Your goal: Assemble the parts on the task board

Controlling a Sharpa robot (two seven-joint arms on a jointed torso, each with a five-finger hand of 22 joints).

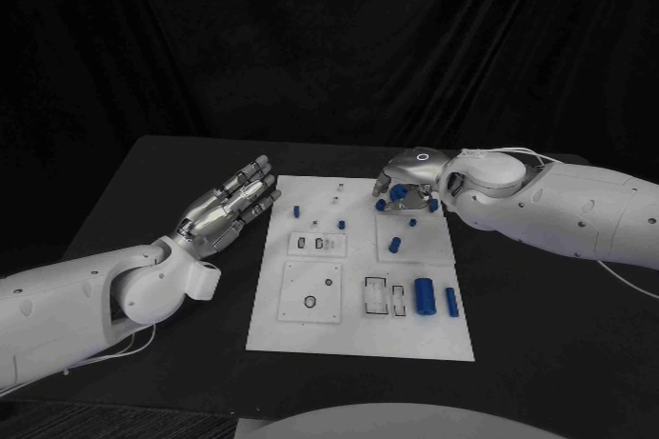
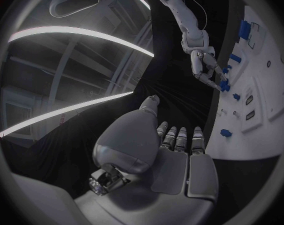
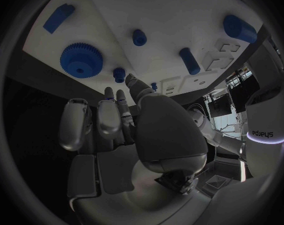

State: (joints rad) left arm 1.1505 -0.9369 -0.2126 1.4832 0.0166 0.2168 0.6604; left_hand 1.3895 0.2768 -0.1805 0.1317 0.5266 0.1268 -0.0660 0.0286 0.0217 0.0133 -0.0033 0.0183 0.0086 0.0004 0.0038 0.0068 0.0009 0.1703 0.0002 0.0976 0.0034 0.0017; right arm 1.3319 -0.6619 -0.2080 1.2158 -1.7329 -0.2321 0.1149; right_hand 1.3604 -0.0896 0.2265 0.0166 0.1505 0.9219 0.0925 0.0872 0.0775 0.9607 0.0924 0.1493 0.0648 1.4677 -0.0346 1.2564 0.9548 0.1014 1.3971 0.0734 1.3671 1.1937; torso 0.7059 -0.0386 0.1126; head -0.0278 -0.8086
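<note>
Over the far end of the task board (image 1: 360,339) you have the right robot hand (image 1: 408,184), palm down above the plate's upper right area; its fingers are curled downward among several small blue parts, and from the head view you cannot tell whether any of them is pinched; the right wrist view shows the fingers (image 3: 111,117) loosely bent with no piece plainly between them, so the grip stays uncertain. Close under that hand, the right wrist view gives you a blue gear (image 3: 81,60) lying flat on the white plate, with a short blue peg (image 3: 139,37) and a blue cylinder (image 3: 189,61) nearby on it.

On the other side, your left robot hand (image 1: 227,206) hovers just beside the board's left edge, above the black tabletop (image 1: 549,344); its fingers are straight, close together and holding nothing.

Nearer you, at the board's right side, a thick blue roller (image 1: 425,297) lies next to a slimmer blue bar (image 1: 452,303); another small blue pin (image 1: 295,210) stands near the board's upper left part.
</note>
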